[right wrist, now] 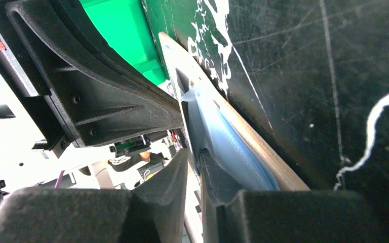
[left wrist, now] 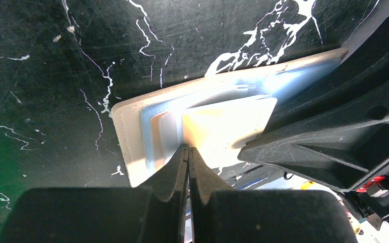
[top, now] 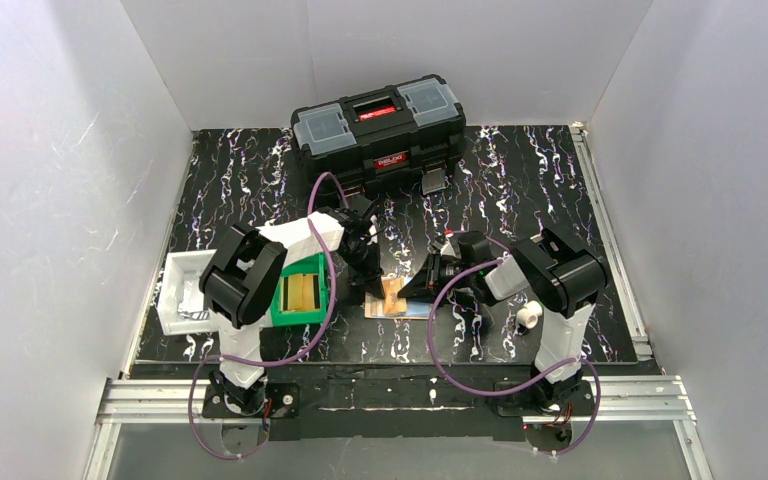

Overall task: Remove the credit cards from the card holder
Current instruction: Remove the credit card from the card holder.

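Card holder (top: 392, 297) lies open on the table (top: 520, 190), 6 o'clock of centre, with the shut left gripper (left wrist: 188, 152) planted on its 9 o'clock side. Right gripper (right wrist: 192, 157), jaws narrow, meets the orange card (right wrist: 223, 142) from 3 o'clock; whether it has a pinch cannot be told. Recommended: confirm the pinch, then draw the card flat toward 3 o'clock.

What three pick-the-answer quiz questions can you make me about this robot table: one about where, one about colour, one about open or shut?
1. Where does the black toolbox stand?
A) at the far edge of the table
B) on the floor
C) on top of an arm

2. What colour is the plastic bin?
A) red
B) green
C) white

3. How is the left tool?
A) wide open
B) gripping the toolbox
C) shut, tips on the card holder

Answers:
1 A, the top view shows it at the back.
2 B, its rim is bright green.
3 C, its fingers meet with no gap.
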Available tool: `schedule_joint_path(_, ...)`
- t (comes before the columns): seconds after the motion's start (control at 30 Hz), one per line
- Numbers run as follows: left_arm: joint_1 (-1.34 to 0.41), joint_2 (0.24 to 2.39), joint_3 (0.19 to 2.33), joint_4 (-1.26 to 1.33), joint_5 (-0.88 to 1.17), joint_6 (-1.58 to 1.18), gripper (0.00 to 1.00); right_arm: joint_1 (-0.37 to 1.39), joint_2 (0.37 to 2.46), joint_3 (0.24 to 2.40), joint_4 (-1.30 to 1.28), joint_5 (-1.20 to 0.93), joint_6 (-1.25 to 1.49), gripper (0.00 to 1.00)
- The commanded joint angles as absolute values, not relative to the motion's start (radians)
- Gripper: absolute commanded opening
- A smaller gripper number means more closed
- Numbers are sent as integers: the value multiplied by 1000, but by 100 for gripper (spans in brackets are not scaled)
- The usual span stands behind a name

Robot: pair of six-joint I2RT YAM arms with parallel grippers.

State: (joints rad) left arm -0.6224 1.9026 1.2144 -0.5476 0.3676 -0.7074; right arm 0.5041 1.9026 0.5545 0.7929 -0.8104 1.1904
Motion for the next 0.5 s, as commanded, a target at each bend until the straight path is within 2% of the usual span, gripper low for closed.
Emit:
schedule_joint_path(0.0, -630, 1960, 1139, -594, 238, -681, 0, 495, 1909, 527, 825, -794, 1242, 20)
schedule_joint_path(0.47, -596, 1952, 1106, -603, 208, -665, 0, 458, 1875, 492, 772, -770, 1195, 13)
